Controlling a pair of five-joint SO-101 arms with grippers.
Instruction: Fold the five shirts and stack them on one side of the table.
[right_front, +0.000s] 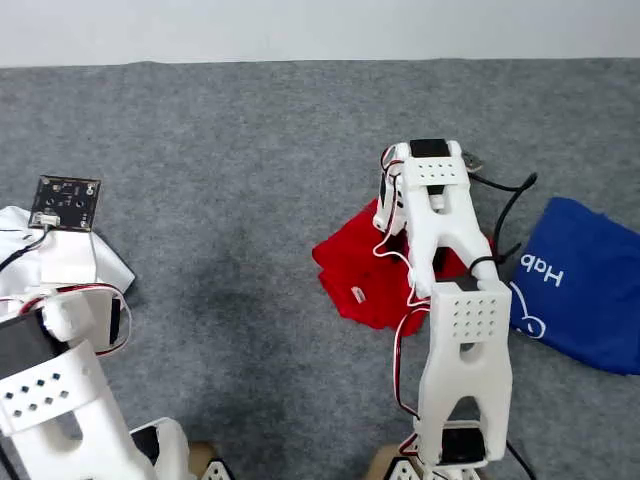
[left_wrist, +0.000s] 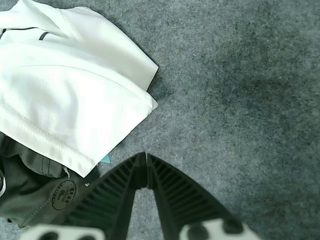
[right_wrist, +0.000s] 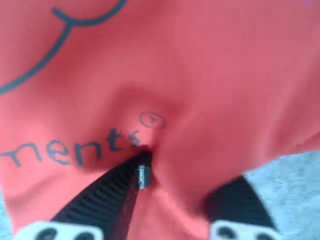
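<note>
A red shirt (right_front: 355, 275) lies crumpled at the table's middle right. My right gripper (right_wrist: 182, 180) is pressed into it and closing on a bunched fold of the red cloth (right_wrist: 200, 75); the cloth covers one fingertip. In the high view the right arm (right_front: 455, 300) stands over the shirt, whose edge rises toward the gripper. A white shirt (right_front: 70, 260) lies at the left edge on top of a dark shirt (left_wrist: 25, 190). My left gripper (left_wrist: 146, 162) is shut on nothing, well above the grey mat beside the white shirt (left_wrist: 65, 95). A blue shirt (right_front: 585, 285) lies flat at the right edge.
The grey felt mat (right_front: 220, 150) covers the whole table, with bare room across the back and centre left. A small teal corner (left_wrist: 106, 159) pokes out from under the white shirt. The left arm (right_front: 60, 380) fills the near left corner.
</note>
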